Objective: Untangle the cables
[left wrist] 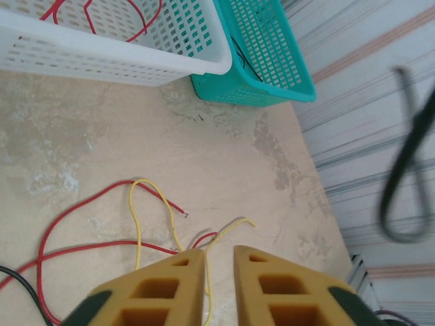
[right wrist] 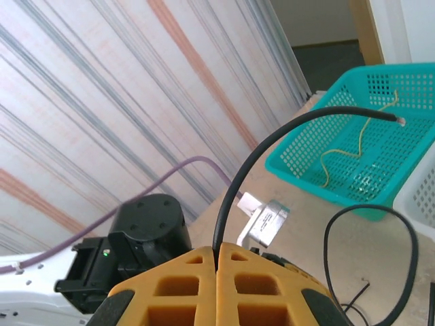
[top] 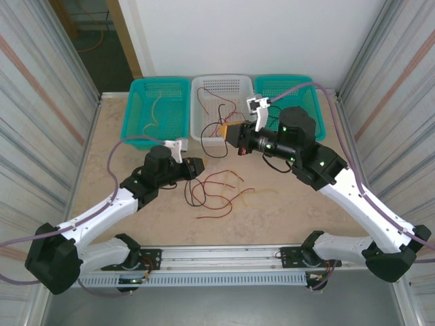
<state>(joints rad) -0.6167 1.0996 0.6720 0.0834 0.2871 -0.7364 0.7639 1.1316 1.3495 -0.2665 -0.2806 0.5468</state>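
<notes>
Right wrist: right tool (right wrist: 218, 248) clamped shut on black cable (right wrist: 272, 139); left tool (left wrist: 219, 252) was closing, narrowly open, short of yellow cable (left wrist: 206, 285).

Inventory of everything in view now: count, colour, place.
left basket: 1, teal, far left
white basket: 1, white, far middle
right basket: 1, teal, far right
yellow cable: 1, pale yellow, in left basket
red cable: at least 1, red, in white basket
black cable: 1, black, rising from right gripper
loose cables: tangle, red, black, yellow, mid-table
table: 1, tan, underneath
left gripper: 1, yellow, jaws slightly apart, empty
right gripper: 1, yellow, shut on black cable
</notes>
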